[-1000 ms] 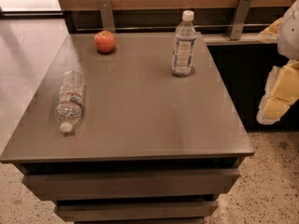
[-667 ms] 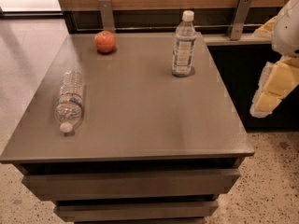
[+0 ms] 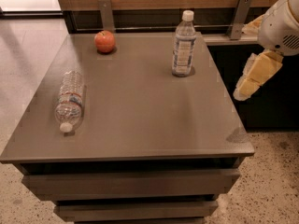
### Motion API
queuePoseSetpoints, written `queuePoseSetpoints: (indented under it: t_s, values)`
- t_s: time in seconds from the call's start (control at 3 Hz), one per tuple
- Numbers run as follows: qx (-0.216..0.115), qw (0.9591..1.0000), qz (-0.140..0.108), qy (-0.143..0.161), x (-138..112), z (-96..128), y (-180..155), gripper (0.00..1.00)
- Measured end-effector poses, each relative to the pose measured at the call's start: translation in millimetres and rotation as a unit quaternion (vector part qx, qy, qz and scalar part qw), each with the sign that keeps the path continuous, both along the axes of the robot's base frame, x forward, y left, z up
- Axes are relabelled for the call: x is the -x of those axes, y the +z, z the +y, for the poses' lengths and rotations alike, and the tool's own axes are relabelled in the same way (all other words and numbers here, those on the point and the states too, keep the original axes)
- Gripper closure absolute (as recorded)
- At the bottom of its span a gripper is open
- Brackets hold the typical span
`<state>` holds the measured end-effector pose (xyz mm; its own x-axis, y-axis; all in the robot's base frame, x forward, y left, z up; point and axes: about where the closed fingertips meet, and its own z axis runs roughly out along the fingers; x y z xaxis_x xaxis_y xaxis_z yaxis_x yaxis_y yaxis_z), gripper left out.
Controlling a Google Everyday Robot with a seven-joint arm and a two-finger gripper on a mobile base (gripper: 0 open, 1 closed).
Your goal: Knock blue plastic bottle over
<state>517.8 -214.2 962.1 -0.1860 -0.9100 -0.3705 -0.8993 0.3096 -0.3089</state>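
Camera view: the blue plastic bottle [image 3: 183, 45] stands upright at the table's [image 3: 140, 120] far right. The gripper [image 3: 252, 77] hangs beyond the table's right edge, and it is open. This looks like the approach step; next it needs a leftward sweep into the bottle.

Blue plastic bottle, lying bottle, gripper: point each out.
blue plastic bottle [image 3: 183, 50]: camera view, on its label.
lying bottle [image 3: 70, 99]: camera view, mid-body at the red band.
gripper [image 3: 242, 91]: camera view, its low end, right of the blue plastic bottle.

Upright blue plastic bottle [image 3: 183, 45], claw [image 3: 245, 87] beside the table [image 3: 140, 111]
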Motion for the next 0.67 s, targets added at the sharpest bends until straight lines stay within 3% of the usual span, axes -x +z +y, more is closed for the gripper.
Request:
queuePoseSetpoints:
  t_s: [0.33,0.67]
  values:
    - [-0.054,0.9985,-0.010,0.007,-33.2,10.4,-14.9,0.00]
    - [-0.059,0.9982,-0.007,0.008,-35.5,12.4,-18.5,0.00]
